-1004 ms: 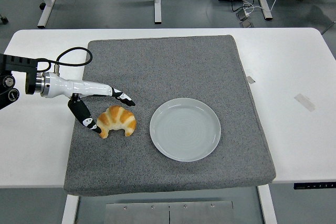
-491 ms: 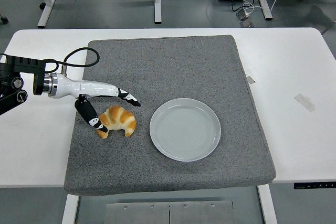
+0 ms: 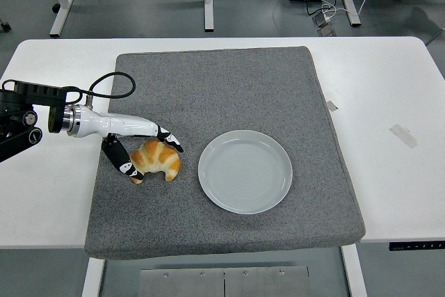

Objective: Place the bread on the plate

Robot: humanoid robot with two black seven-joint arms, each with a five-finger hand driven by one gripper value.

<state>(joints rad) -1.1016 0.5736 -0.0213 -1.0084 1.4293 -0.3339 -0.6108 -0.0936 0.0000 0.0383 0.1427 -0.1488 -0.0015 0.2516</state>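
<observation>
A golden croissant (image 3: 158, 160) lies on the grey mat (image 3: 222, 88), left of the empty pale plate (image 3: 245, 171). My left hand (image 3: 151, 157) reaches in from the left edge on a white forearm. One black-and-white finger (image 3: 169, 139) is at the croissant's far side, and another finger (image 3: 122, 163) touches its near-left end, but the hand is still open around the bread. The croissant still rests on the mat, a short gap from the plate's left rim. No right arm shows.
The mat covers most of the white table (image 3: 389, 81). Two bits of tape (image 3: 404, 135) lie on the bare table to the right. A black cable (image 3: 111, 85) loops above my left forearm. Desk legs and floor show beyond the far edge.
My left hand has slid right and lower, and its fingers have closed in on either side of the croissant. The croissant and plate have stayed in place.
</observation>
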